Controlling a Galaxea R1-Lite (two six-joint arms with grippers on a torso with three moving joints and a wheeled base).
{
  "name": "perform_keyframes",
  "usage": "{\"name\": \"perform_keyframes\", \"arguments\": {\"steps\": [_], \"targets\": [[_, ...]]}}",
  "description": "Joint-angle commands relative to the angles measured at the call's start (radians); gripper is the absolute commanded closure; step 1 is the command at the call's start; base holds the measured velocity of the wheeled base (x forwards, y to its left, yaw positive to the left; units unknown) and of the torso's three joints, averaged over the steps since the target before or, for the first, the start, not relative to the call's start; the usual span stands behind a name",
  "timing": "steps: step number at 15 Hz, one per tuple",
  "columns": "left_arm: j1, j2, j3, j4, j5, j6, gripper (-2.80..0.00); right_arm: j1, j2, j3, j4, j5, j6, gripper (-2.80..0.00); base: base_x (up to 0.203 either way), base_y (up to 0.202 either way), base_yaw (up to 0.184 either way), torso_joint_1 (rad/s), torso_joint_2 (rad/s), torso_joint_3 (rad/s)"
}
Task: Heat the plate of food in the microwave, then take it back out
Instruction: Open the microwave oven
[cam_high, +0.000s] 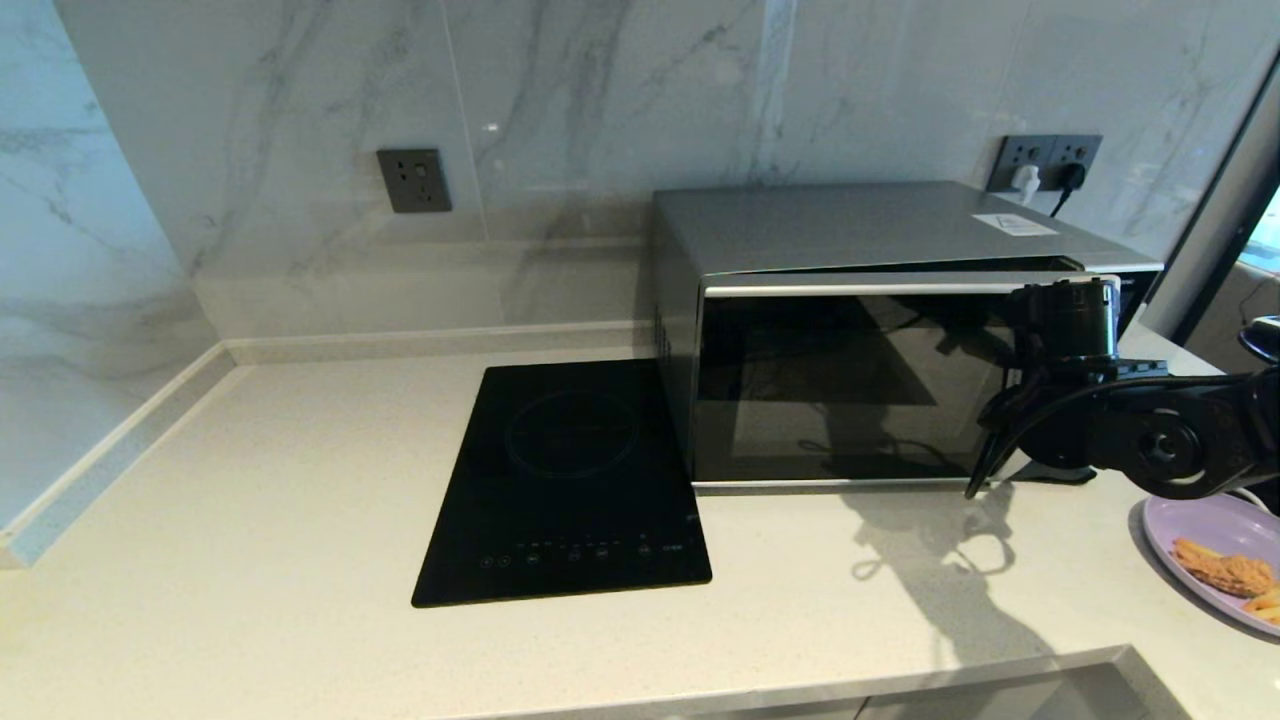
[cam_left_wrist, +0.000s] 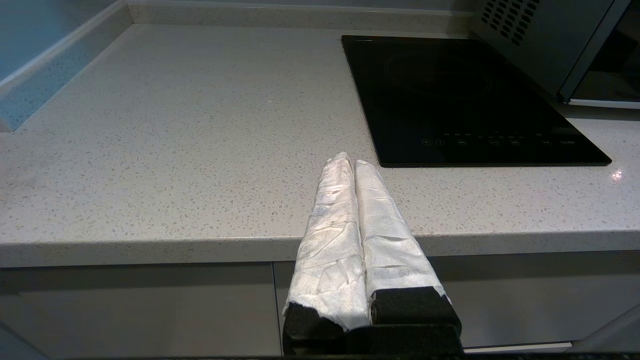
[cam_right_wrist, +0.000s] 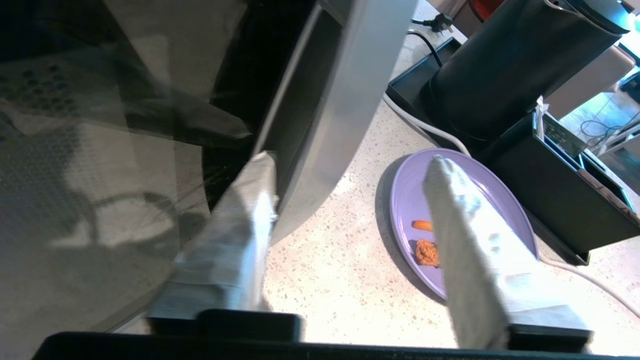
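The silver microwave (cam_high: 850, 330) stands at the back right of the counter, its dark glass door (cam_high: 850, 390) swung slightly ajar on the handle side. My right gripper (cam_right_wrist: 351, 157) is open at that side. Its wrapped fingers (cam_right_wrist: 235, 235) stand either side of the curved silver handle (cam_right_wrist: 340, 120) without closing on it. The lilac plate of food (cam_high: 1215, 525) lies on the counter right of the microwave, below my right arm (cam_high: 1160, 440), holding a brown breaded piece (cam_high: 1225, 572) and orange fries. My left gripper (cam_left_wrist: 350, 162) is shut and empty, parked over the counter's front edge.
A flat black induction hob (cam_high: 570, 480) lies left of the microwave. A dark kettle (cam_right_wrist: 500, 65) and a black box (cam_right_wrist: 555, 195) stand beside the plate, with a white cable (cam_right_wrist: 425, 127) running past. Wall sockets (cam_high: 1045, 160) sit behind.
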Motion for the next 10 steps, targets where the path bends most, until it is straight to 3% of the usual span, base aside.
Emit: {"name": "perform_keyframes", "arguments": {"steps": [1,6,8,9,10], "targets": [[0.001,0.002,0.000,0.000,0.000,-0.001,0.00,0.020,-0.036,0.013,-0.005,-0.003,0.003,-2.80,0.000,0.000,0.000,0.000,0.00,0.000],[0.001,0.002,0.000,0.000,0.000,-0.001,0.00,0.139,-0.201,0.059,0.010,0.037,-0.001,-2.80,0.000,0.000,0.000,0.000,0.00,0.000],[0.001,0.002,0.000,0.000,0.000,-0.001,0.00,0.182,-0.301,0.055,0.080,0.056,-0.002,-2.80,0.000,0.000,0.000,0.000,0.00,0.000],[0.001,0.002,0.000,0.000,0.000,-0.001,0.00,0.194,-0.351,0.029,0.166,0.083,-0.002,0.00,0.000,0.000,0.000,0.000,0.00,0.000],[0.001,0.002,0.000,0.000,0.000,-0.001,0.00,0.199,-0.377,-0.028,0.271,0.113,-0.001,0.00,0.000,0.000,0.000,0.000,0.00,0.000]]}}
